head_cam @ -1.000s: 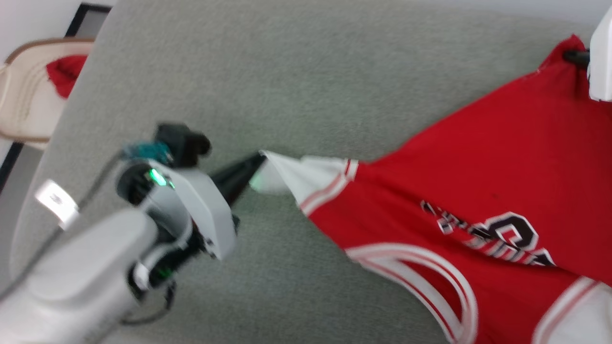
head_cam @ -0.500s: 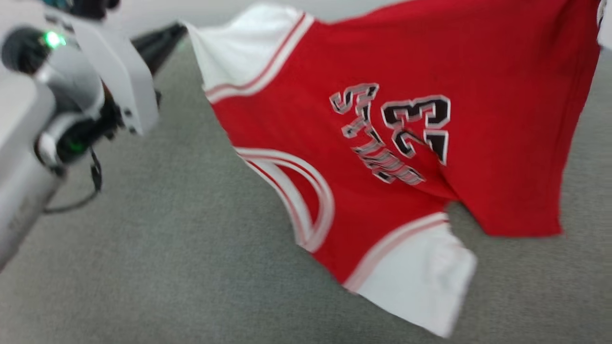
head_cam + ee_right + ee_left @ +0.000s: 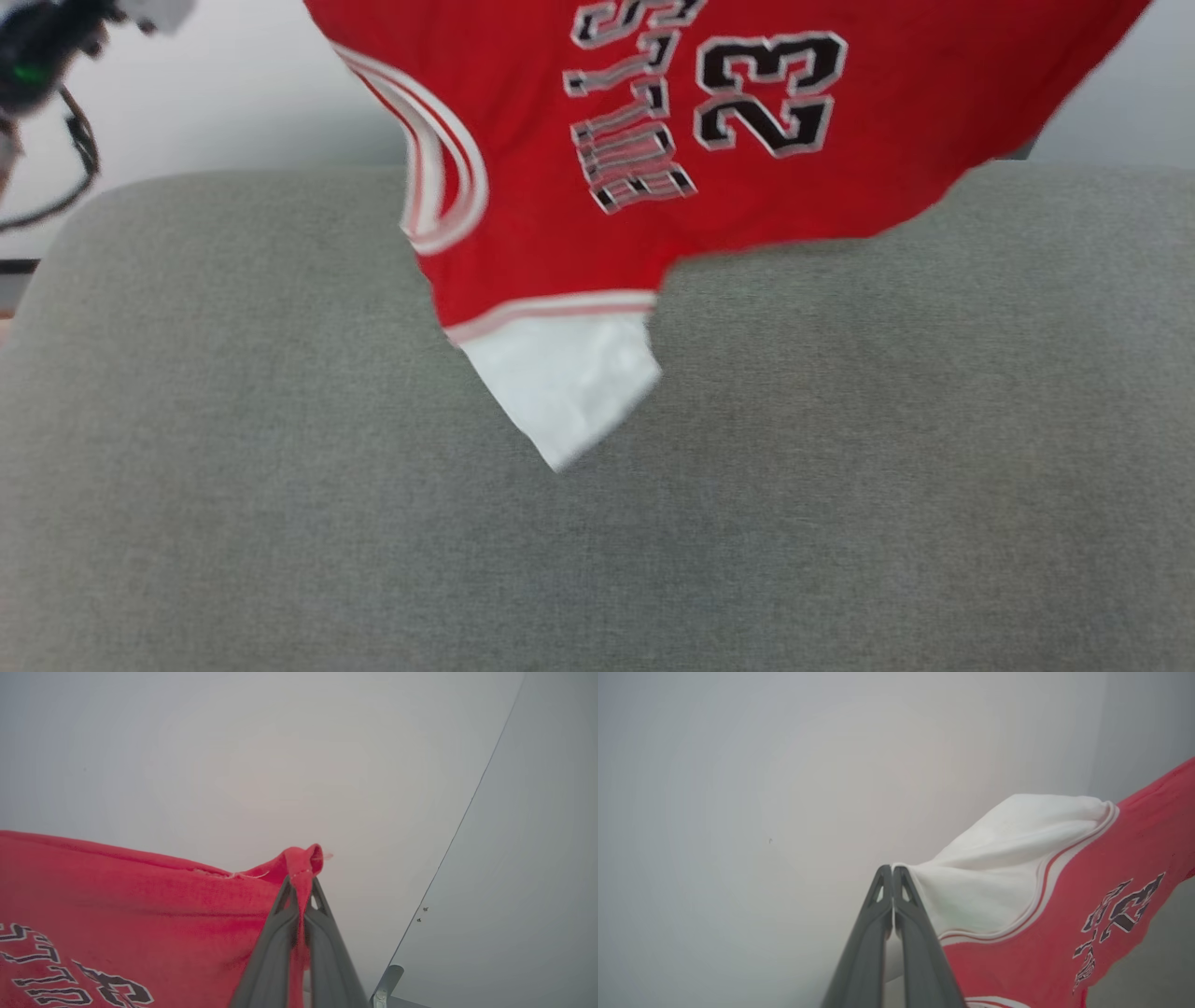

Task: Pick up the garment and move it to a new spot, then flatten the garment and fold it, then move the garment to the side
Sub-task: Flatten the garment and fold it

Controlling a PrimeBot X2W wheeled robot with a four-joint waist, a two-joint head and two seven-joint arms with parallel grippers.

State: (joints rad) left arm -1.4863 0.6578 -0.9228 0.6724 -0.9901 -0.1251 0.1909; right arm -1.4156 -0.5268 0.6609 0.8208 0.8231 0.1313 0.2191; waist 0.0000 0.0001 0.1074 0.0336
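Lifted since a second ago, the garment (image 3: 560, 233) has left the grey surface (image 3: 840, 485), where it was stretched low between the arms, and now hangs in the air. The head camera has tilted up too, so part of that shift is the view's own.

Left gripper (image 3: 893, 873): fingers pressed together, pinching the edge of a white sleeve (image 3: 1008, 854) right at the tips. Right gripper (image 3: 302, 884): likewise clenched, a red corner (image 3: 303, 858) bunched between the tips and poking past them. Out from those two pinches the cloth spans as a sheet, its 23 print (image 3: 766, 89) facing the head camera. The other sleeve (image 3: 560, 392) dangles lowest, above the surface; whether it touches I cannot tell.

What could go wrong, as I judge it: both holds are thin, taken at the very tips. A jerk, or the arms drawing further apart, could slip one out, and the garment would swing from a single corner and land crumpled. Lowering with the loose sleeve leading could tuck it under the body and make flattening harder.

Relative to the grippers, the garment hangs between and below them: one sleeve at the left tips, the red corner at the right, the rest sagging toward the surface.
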